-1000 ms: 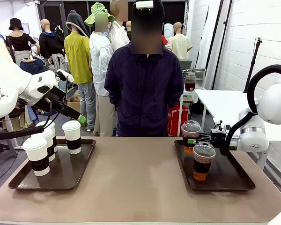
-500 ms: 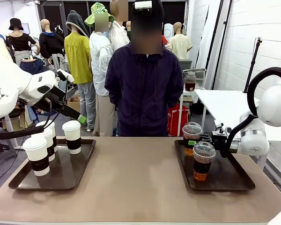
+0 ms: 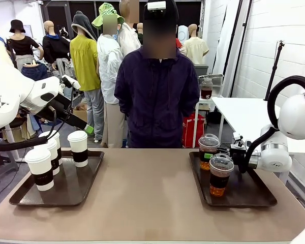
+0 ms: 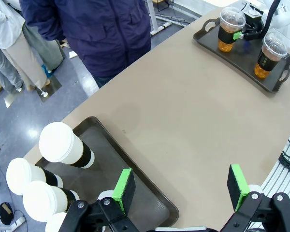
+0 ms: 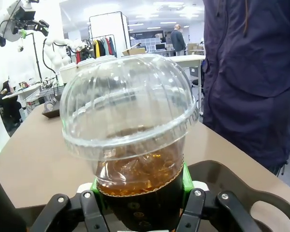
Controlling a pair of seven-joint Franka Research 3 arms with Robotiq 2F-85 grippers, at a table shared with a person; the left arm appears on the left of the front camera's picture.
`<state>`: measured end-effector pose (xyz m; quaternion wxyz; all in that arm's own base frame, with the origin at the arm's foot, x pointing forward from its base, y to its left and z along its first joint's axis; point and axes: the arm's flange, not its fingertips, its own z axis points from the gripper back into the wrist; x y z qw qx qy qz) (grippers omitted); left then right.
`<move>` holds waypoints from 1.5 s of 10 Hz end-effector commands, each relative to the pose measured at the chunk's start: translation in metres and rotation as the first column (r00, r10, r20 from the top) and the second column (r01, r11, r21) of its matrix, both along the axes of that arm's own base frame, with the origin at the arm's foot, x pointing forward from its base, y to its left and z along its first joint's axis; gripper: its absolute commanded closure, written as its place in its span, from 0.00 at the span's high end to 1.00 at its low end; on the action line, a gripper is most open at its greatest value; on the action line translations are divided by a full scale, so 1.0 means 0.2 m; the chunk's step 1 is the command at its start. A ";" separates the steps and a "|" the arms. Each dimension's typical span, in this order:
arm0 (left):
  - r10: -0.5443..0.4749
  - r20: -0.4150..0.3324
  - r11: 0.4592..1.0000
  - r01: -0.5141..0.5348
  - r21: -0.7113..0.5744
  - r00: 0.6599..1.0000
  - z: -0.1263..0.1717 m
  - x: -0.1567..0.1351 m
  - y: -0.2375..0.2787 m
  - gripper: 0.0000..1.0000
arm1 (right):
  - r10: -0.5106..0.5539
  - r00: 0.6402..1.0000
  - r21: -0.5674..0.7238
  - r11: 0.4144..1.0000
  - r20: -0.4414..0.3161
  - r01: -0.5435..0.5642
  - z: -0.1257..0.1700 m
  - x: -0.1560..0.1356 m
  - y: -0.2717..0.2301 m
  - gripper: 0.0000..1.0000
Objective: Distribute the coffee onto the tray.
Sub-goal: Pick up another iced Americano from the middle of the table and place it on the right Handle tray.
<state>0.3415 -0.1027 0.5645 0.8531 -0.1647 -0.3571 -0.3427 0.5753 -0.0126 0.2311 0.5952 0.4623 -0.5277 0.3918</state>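
Note:
Two clear dome-lidded cups of brown coffee are at the right dark tray (image 3: 254, 195). My right gripper (image 3: 213, 153) is shut on the dark sleeve of the far cup (image 3: 208, 150), at the tray's far left corner; I cannot tell whether its base touches. In the right wrist view this cup (image 5: 135, 145) sits between the green pads (image 5: 186, 180). The near clear cup (image 3: 220, 175) stands free. Several white paper cups (image 3: 80, 147) with black sleeves stand on the left tray (image 3: 76, 190). My left gripper (image 4: 181, 186) hangs open above that tray (image 4: 135, 193), holding nothing.
A person in a dark jacket (image 3: 156, 96) stands at the table's far edge, arms behind the back. The beige tabletop (image 3: 147, 193) lies between the two trays. The right tray's handle (image 5: 241, 193) curves just beyond the held cup.
My right gripper has shifted slightly right and down with the clear cup in it. The left arm and the paper cups have not moved.

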 end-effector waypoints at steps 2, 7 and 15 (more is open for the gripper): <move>-0.004 -0.004 1.000 0.004 -0.008 1.000 0.00 0.00 0.01 1.00 | -0.031 1.000 0.036 0.999 0.005 0.031 0.01 0.03 0.00 0.65; -0.004 -0.004 1.000 0.004 -0.008 1.000 0.00 0.00 0.01 1.00 | -0.027 0.999 0.040 0.999 -0.027 0.028 0.00 0.04 0.00 0.93; -0.004 -0.004 1.000 0.004 -0.008 1.000 0.00 0.00 0.01 1.00 | -0.039 0.998 0.035 0.999 -0.059 0.041 0.02 -0.05 -0.05 1.00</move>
